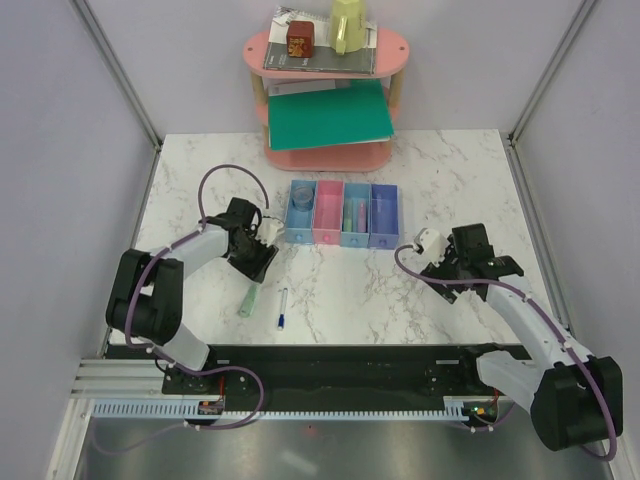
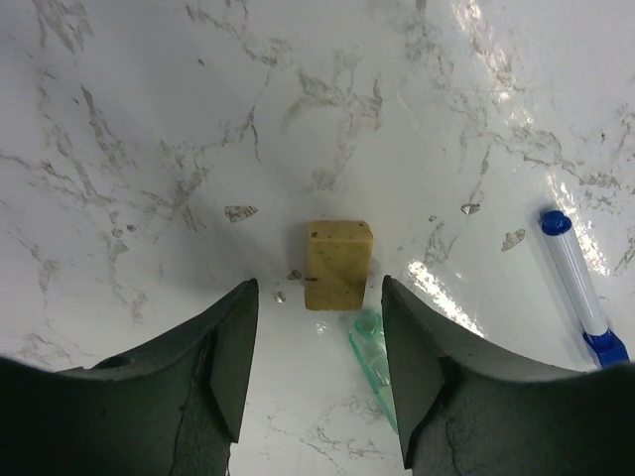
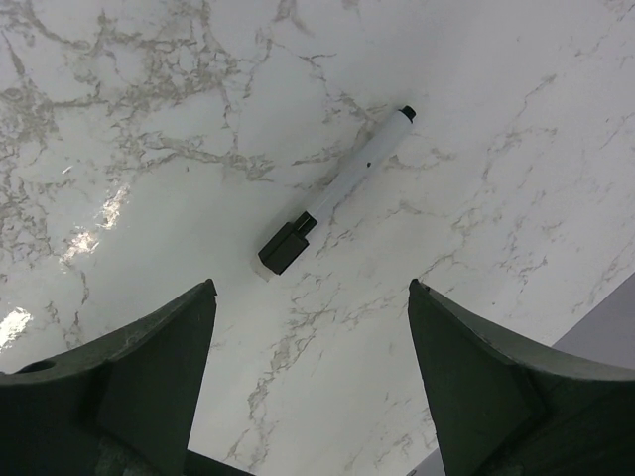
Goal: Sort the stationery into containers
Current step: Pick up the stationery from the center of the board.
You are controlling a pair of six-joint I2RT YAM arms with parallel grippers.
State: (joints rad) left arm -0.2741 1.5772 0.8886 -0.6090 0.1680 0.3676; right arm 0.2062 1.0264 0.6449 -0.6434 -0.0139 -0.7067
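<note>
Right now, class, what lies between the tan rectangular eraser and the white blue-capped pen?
Only bare marble tabletop separates the tan eraser and white blue-capped pen, shown in the left wrist view.

Eraser [image 2: 338, 264] is showing tan; table [image 2: 139, 119] is showing white marble, grey-veined; pen [image 2: 578, 288] is showing white, blue-ended.

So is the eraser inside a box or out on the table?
Out. The tan eraser lies flat on the marble table, right by the open left hand.
</note>
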